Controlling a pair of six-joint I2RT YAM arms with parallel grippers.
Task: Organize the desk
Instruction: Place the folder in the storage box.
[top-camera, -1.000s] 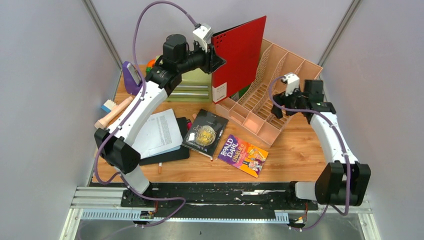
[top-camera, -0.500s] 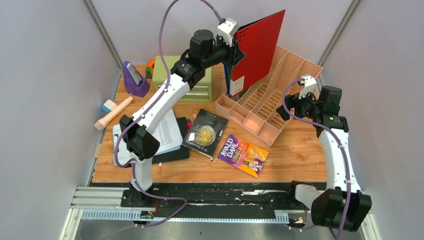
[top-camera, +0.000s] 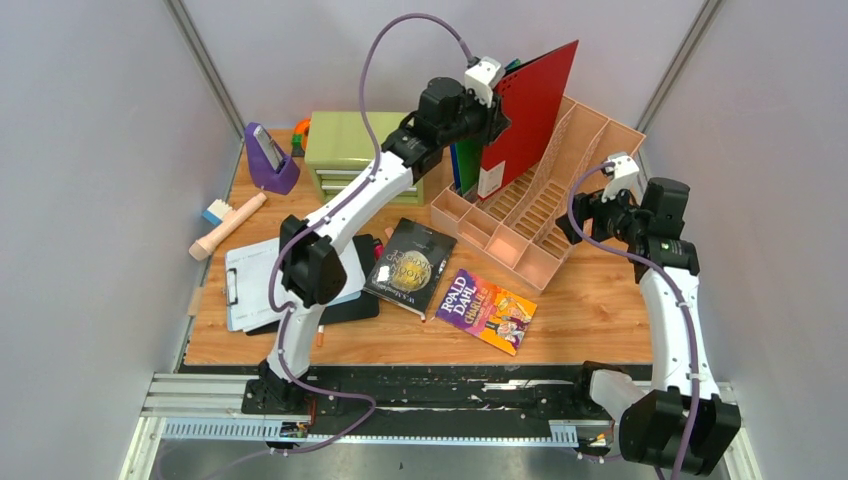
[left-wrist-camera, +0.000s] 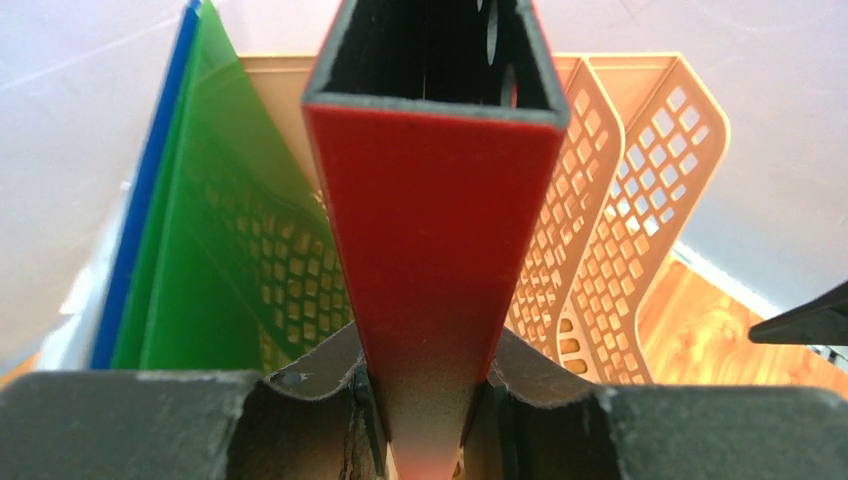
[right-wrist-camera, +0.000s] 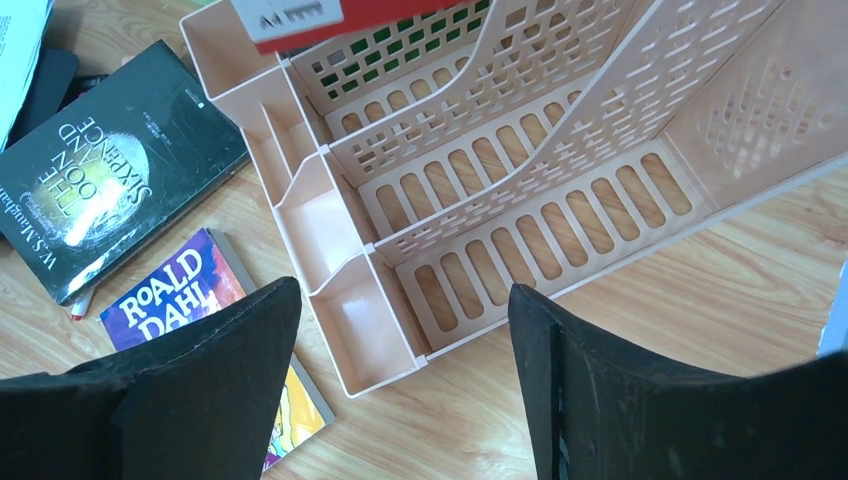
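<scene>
Fingers (left-wrist-camera: 310, 385) of the left end effector (left-wrist-camera: 428, 400) pinch an upright red binder (left-wrist-camera: 430, 230) at the file rack (right-wrist-camera: 520, 180) on the desk (top-camera: 590, 300), arm outstretched; right end effector (right-wrist-camera: 405, 370) hovers wide open above the rack.

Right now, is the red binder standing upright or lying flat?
Upright, slightly tilted: the red binder stands on end, pinched by the left fingers, its lower end at the peach file rack beside the green folder.

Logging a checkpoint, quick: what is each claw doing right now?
Left claw: closed on the red binder.
Right claw: open, holding nothing, above the peach file rack.
</scene>
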